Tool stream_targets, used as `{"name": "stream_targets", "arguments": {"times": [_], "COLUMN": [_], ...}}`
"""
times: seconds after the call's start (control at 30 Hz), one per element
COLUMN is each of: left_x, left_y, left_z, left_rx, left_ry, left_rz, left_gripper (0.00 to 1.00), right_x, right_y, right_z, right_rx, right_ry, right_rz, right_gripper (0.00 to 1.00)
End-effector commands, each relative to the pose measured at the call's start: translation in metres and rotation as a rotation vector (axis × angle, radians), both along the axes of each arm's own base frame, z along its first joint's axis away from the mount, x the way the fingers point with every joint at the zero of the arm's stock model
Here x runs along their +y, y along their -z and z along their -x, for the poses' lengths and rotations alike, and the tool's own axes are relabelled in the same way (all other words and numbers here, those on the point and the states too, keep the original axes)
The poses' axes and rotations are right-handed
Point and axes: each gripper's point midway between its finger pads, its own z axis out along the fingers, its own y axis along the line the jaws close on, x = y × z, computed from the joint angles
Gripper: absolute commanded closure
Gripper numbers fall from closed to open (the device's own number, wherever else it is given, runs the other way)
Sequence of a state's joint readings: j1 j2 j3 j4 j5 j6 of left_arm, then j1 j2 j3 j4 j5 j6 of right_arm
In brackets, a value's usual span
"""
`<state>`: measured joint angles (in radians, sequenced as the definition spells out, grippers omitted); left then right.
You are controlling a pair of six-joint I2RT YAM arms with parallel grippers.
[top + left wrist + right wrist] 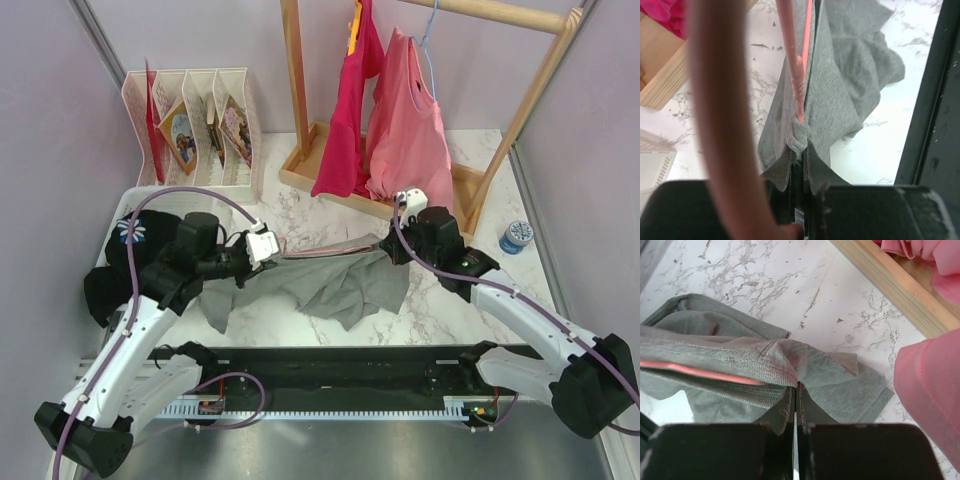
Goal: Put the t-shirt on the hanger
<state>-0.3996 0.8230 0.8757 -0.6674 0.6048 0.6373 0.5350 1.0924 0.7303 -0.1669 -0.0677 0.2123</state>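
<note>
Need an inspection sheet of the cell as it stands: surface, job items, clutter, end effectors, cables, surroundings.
Surface: white marble-look table.
Job's things: grey t-shirt stretched between both arms, lower part draped on the table; pink hanger runs along its top edge, partly inside the fabric.
Clutter: black garment with a daisy at the left edge; blue-lidded jar at the right; file rack with books, back left.
End effectors: left end effector shut on the t-shirt; right end effector shut on the t-shirt.
Cables: purple cables loop along both arms; no snag seen.
Surroundings: wooden rail at the back holding pink shirts; plain walls.
</note>
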Motion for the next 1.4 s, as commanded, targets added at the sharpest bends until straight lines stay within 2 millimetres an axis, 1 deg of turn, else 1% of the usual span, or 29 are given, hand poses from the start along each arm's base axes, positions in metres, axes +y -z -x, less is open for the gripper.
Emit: {"name": "stream_targets", "arguments": {"times": [0.0,0.03,0.07,0.13,0.17,0.2,0.23,0.27,0.3,0.37,0.4,0.43,0.47,0.5,0.53,0.6,0.67,0.7,0.73,0.77,0.8,0.87,0.93,1.07,1.17,1.2,1.3,1.33,1.37], "left_x": [0.020,0.018,0.017,0.008,0.005,0.000,-0.009,-0.013,-0.018,-0.030,-0.036,-0.037,-0.040,-0.042,-0.043,-0.044,-0.045,-0.046,-0.047,-0.048,-0.049,-0.053,-0.057,-0.062,-0.065,-0.066,-0.066,-0.066,-0.066], "left_y": [0.009,0.008,0.006,-0.002,-0.005,-0.016,-0.017,-0.021,-0.030,-0.035,-0.042,-0.045,-0.049,-0.050,-0.053,-0.056,-0.062,-0.063,-0.065,-0.067,-0.069,-0.074,-0.075,-0.079,-0.079,-0.079,-0.077,-0.076,-0.076], "left_z": [-0.016,-0.015,-0.016,-0.017,-0.017,-0.018,-0.015,-0.015,-0.014,-0.009,-0.005,-0.005,-0.002,0.000,0.000,0.000,0.000,-0.001,0.000,0.003,0.007,0.016,0.022,0.029,0.031,0.029,0.027,0.027,0.027], "left_rx": [-0.100,-0.107,-0.113,-0.107,-0.102,-0.112,-0.105,-0.101,-0.098,-0.084,-0.080,-0.078,-0.075,-0.071,-0.076,-0.075,-0.089,-0.087,-0.086,-0.087,-0.091,-0.100,-0.088,-0.075,-0.064,-0.062,-0.065,-0.060,-0.060], "left_ry": [-0.013,0.004,0.009,0.027,0.031,0.033,0.059,0.062,0.059,0.089,0.101,0.101,0.116,0.122,0.126,0.117,0.113,0.107,0.111,0.125,0.142,0.189,0.224,0.270,0.291,0.289,0.280,0.277,0.276], "left_rz": [-0.149,-0.152,-0.154,-0.146,-0.144,-0.127,-0.123,-0.120,-0.098,-0.075,-0.052,-0.039,-0.020,-0.013,-0.005,0.007,0.029,0.035,0.047,0.059,0.070,0.101,0.117,0.138,0.136,0.133,0.124,0.123,0.125], "left_gripper": [0.98,0.98,0.98,0.98,0.98,0.98,0.98,0.98,0.98,0.98,0.98,0.98,0.98,0.98,0.98,0.98,0.98,0.98,0.98,0.98,0.98,0.98,0.98,0.98,0.98,0.98,0.98,0.98,0.98], "right_x": [-0.008,-0.007,0.001,0.013,0.027,0.036,0.044,0.060,0.067,0.084,0.087,0.091,0.095,0.098,0.100,0.103,0.104,0.104,0.102,0.101,0.100,0.100,0.101,0.106,0.110,0.110,0.110,0.106,0.103], "right_y": [-0.025,-0.030,-0.040,-0.050,-0.062,-0.068,-0.075,-0.085,-0.089,-0.103,-0.104,-0.109,-0.109,-0.110,-0.117,-0.119,-0.122,-0.119,-0.122,-0.121,-0.120,-0.119,-0.118,-0.120,-0.127,-0.133,-0.146,-0.154,-0.158], "right_z": [0.001,0.002,0.004,0.011,0.017,0.022,0.026,0.036,0.040,0.051,0.052,0.053,0.056,0.058,0.058,0.063,0.074,0.081,0.087,0.089,0.090,0.089,0.085,0.083,0.083,0.083,0.098,0.103,0.112], "right_rx": [-0.018,-0.025,-0.035,-0.037,-0.051,-0.058,-0.068,-0.085,-0.090,-0.125,-0.132,-0.148,-0.163,-0.166,-0.177,-0.193,-0.217,-0.213,-0.226,-0.244,-0.251,-0.278,-0.292,-0.330,-0.384,-0.400,-0.443,-0.480,-0.478], "right_ry": [-0.007,-0.021,-0.058,-0.105,-0.150,-0.180,-0.208,-0.262,-0.282,-0.352,-0.359,-0.376,-0.406,-0.423,-0.437,-0.482,-0.544,-0.583,-0.602,-0.622,-0.629,-0.640,-0.630,-0.654,-0.676,-0.680,-0.747,-0.775,-0.812], "right_rz": [0.017,0.013,-0.014,-0.047,-0.068,-0.080,-0.093,-0.105,-0.110,-0.118,-0.112,-0.114,-0.097,-0.097,-0.101,-0.087,-0.085,-0.084,-0.089,-0.075,-0.067,-0.044,-0.019,0.007,0.036,0.037,0.039,0.049,0.048], "right_gripper": [1.00,1.00,1.00,1.00,1.00,1.00,1.00,1.00,1.00,1.00,1.00,1.00,1.00,1.00,1.00,1.00,0.95,0.90,0.87,0.84,0.78,0.76,0.72,0.70,0.69,0.69,0.69,0.68,0.66]}}
